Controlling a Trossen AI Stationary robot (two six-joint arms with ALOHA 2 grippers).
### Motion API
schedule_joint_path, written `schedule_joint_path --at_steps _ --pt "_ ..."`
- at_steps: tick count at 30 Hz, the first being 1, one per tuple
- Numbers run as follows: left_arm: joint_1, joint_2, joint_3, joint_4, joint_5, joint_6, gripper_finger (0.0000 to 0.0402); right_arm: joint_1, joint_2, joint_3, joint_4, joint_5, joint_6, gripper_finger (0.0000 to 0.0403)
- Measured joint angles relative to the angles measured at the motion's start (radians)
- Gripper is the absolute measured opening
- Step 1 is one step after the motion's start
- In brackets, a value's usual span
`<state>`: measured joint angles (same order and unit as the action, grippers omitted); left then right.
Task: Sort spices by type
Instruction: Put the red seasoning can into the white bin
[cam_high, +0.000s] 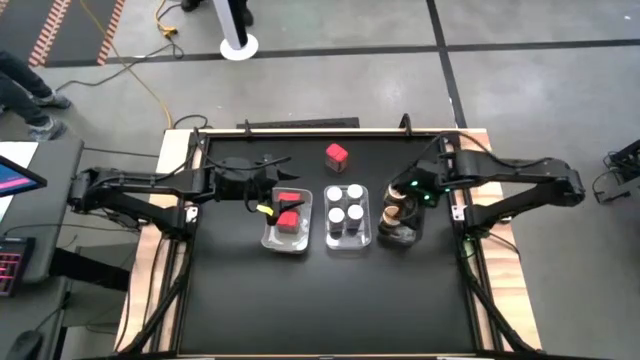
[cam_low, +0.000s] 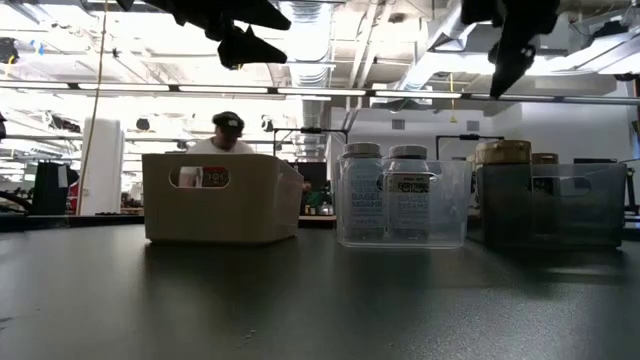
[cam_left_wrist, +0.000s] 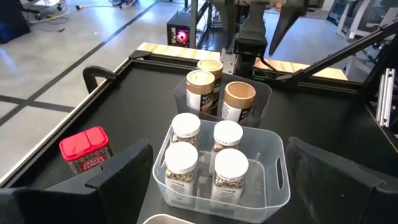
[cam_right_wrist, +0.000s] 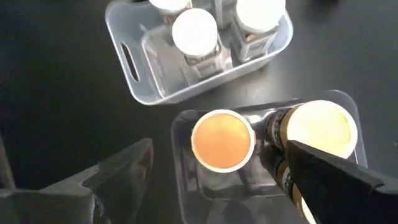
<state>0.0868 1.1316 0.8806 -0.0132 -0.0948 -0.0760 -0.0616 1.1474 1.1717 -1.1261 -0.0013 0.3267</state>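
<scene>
High view: one red box (cam_high: 336, 154) sits alone on the black counter (cam_high: 330, 300), beyond and just right of my left fingers (cam_high: 268, 200), which hang apart and empty by the tray (cam_high: 270, 240) already holding two red boxes (cam_high: 289, 210). My left arm looks the nearer for that stray. It is a squat, cube-like container with a moulded plastic cap and no clear long axis. My right fingers (cam_right_wrist: 205, 180), also spread and empty, hover above three tan-lidded jars (cam_right_wrist: 222, 139), smooth cylinders standing upright. Four white-lidded jars (cam_high: 346, 212) fill the clear, glossy middle tray (cam_high: 328, 240).
</scene>
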Motion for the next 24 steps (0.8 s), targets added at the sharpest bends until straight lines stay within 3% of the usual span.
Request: schedule_joint_path --at_steps 8,15,20,24 --pt "0.001 0.000 0.000 0.002 0.000 -0.011 0.0353 0.007 -0.169 -0.005 -0.001 0.015 0.116 0.0393" --pt "0.001 0.000 0.000 0.003 0.000 -0.017 0.0353 0.087 -0.327 -0.077 -0.068 0.237 0.207 0.0393" --pt "0.013 0.002 0.007 -0.009 -0.072 -0.057 0.0352 0.114 -0.434 -0.141 -0.094 0.275 0.273 0.0393" --pt "0.071 0.050 0.083 -0.108 -0.080 -0.125 0.0344 0.114 -0.498 -0.186 -0.092 0.296 0.315 0.0393"
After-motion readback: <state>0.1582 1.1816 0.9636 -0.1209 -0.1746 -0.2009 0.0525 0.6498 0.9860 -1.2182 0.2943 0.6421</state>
